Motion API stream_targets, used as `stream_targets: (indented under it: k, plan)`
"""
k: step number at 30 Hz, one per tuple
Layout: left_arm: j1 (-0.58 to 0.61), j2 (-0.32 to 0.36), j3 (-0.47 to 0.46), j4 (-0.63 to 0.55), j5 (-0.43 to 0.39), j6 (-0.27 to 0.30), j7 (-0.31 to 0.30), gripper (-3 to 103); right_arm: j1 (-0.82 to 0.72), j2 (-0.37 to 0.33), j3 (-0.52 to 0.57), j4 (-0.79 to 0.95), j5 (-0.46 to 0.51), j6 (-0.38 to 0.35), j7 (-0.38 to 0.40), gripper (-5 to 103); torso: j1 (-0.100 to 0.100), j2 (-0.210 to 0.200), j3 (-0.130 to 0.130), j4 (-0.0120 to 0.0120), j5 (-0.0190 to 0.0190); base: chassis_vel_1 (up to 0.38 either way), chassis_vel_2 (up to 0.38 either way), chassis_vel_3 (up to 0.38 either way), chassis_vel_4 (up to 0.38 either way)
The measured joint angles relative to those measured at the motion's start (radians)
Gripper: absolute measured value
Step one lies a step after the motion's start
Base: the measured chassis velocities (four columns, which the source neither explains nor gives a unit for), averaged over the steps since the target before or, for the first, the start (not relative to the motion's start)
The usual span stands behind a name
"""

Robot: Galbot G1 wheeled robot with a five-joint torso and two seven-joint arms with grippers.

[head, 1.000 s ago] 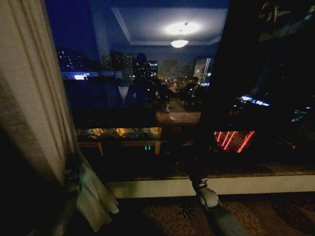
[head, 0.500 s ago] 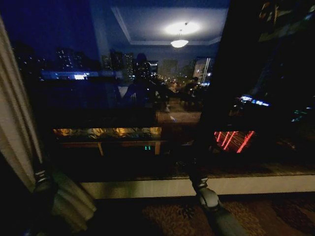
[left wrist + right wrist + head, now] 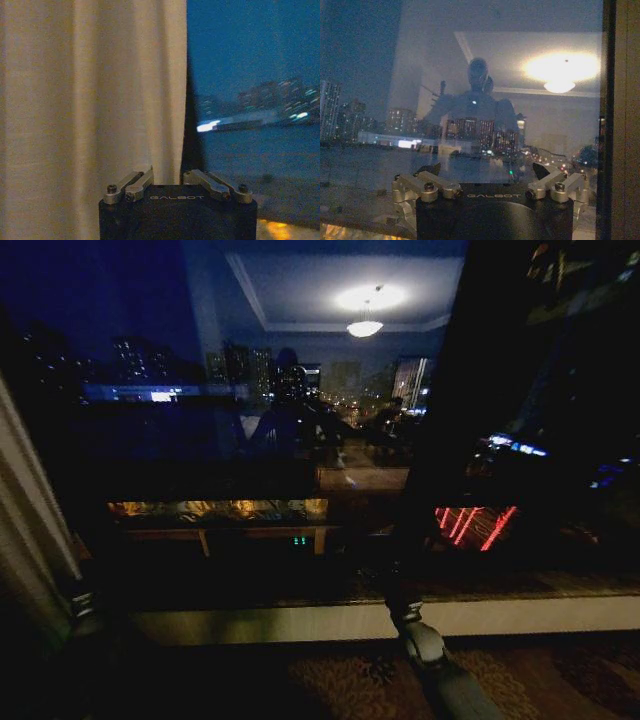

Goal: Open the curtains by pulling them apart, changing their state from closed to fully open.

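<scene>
Leftward goes the left curtain — now at the window's edge, dragged by the left gripper, its grip impossible to judge; right gripper spread, idle. Final stretch; next, finish and release

One curtain panel shows at the left edge of the head view, and the left wrist view shows one pleated cream panel too. Two arms reach forward: the left arm low beside that panel, the right arm near the middle. One windowsill runs beneath one window. The glass reflects one ceiling lamp. One red-lit sign glows outside. One patterned carpet covers the floor.
</scene>
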Motion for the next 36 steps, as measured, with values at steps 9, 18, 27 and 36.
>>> stream_targets:
  k: [9, 18, 27, 36]
  plan:
    - [0.267, -0.143, -0.079, -0.365, 0.034, 0.016, 0.017, 49, 0.0, 0.0, 0.0, 0.0, 0.0, 0.0, 0.0, 100, 0.0, 0.0, 0.0, -0.0002, 0.0001, 0.0, 0.0, 0.0, 0.0]
    - [0.525, -0.231, -0.096, -0.708, -0.018, 0.001, 0.115, 82, 0.0, 0.0, 0.0, 0.0, 0.0, 0.0, 0.0, 100, 0.0, 0.0, 0.0, -0.0002, 0.0003, 0.0, 0.0, 0.0, 0.0]
    - [0.681, -0.301, -0.055, -0.958, -0.072, -0.037, 0.254, 100, 0.0, 0.0, 0.0, 0.0, 0.0, 0.0, 0.0, 100, 0.0, 0.0, 0.0, -0.0003, 0.0003, 0.0, 0.0, 0.0, 0.0]
    - [0.699, -0.334, -0.069, -0.963, -0.071, -0.063, 0.318, 100, 0.0, 0.0, 0.0, 0.0, 0.0, 0.0, 0.0, 100, 0.0, 0.0, 0.0, -0.0003, -0.0001, 0.0, 0.0, 0.0, 0.0]
